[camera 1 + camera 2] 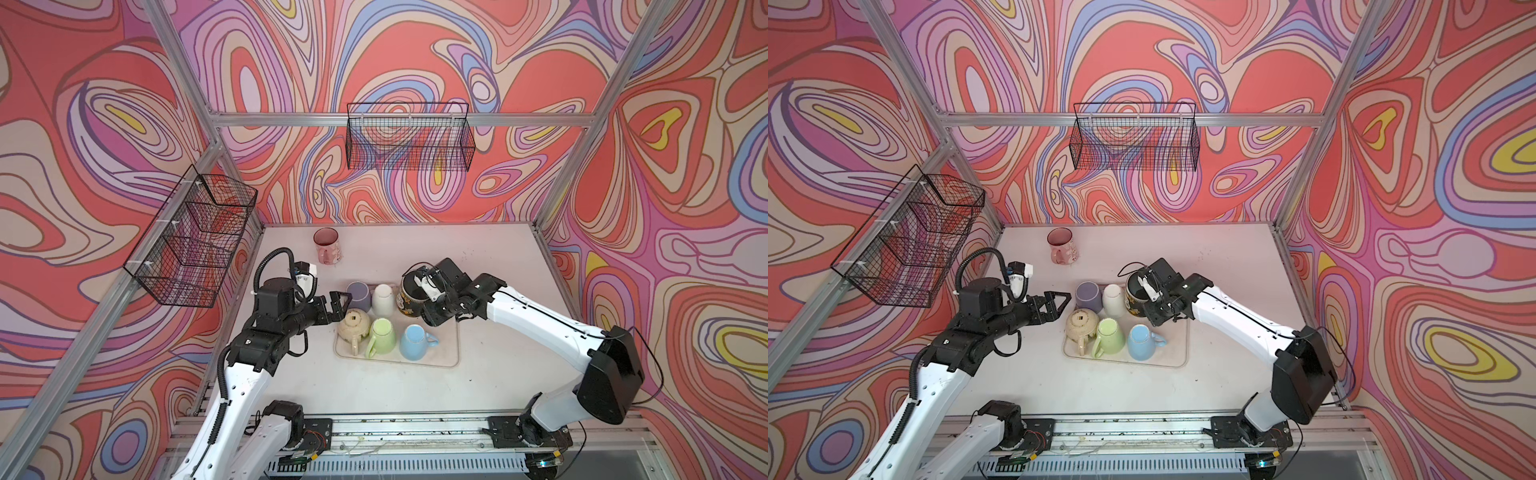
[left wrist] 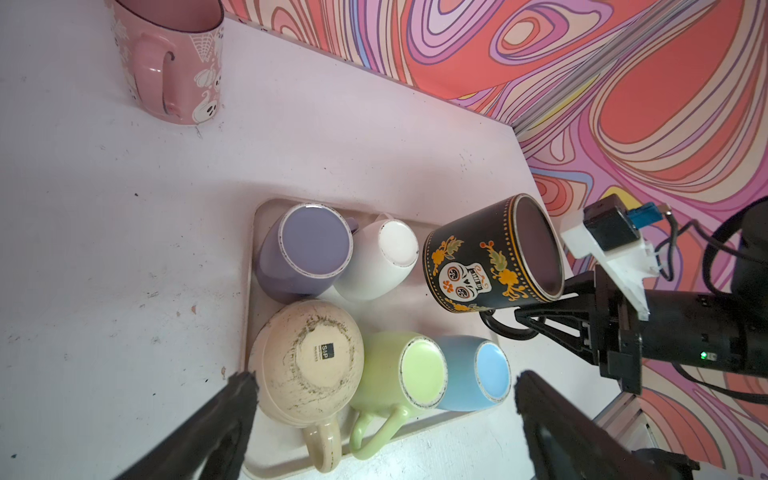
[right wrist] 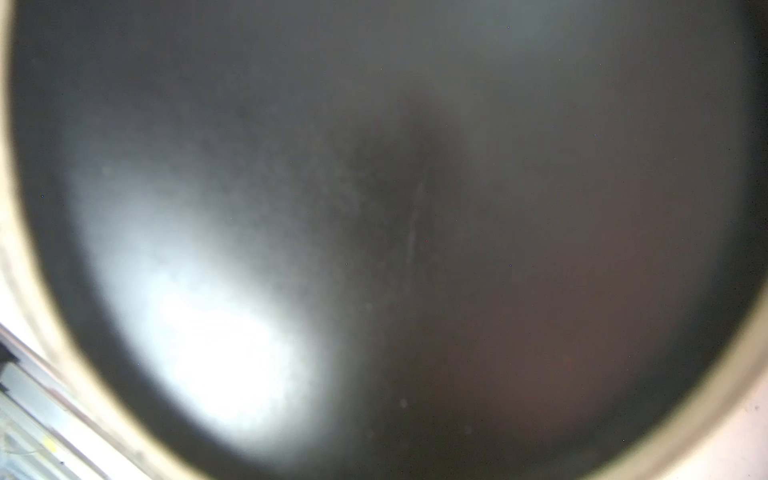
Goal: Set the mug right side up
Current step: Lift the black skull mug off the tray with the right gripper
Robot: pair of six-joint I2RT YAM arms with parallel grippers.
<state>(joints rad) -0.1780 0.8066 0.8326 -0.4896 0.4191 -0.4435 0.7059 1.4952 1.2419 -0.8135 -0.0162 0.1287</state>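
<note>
The black mug (image 1: 406,300) with a skull and orange flowers hangs tilted above the back right of the tray (image 1: 453,358), its dark mouth turned up toward the right wrist. My right gripper (image 1: 423,311) is shut on its handle (image 2: 498,330), with the fingers (image 2: 540,320) clamped on the loop. The mug's dim inside (image 3: 374,208) fills the right wrist view and hides the jaws there. My left gripper (image 1: 338,306) is open at the tray's left edge, high above the cream mug (image 1: 353,326). Nothing is between its fingertips (image 2: 243,386).
Purple (image 1: 358,293), white (image 1: 383,300), green (image 1: 382,336) and blue (image 1: 415,341) mugs stand upside down on the tray with the cream one. A pink mug (image 1: 327,245) stands upright at the back. Wire baskets hang on the left wall (image 1: 195,237) and back wall (image 1: 409,137).
</note>
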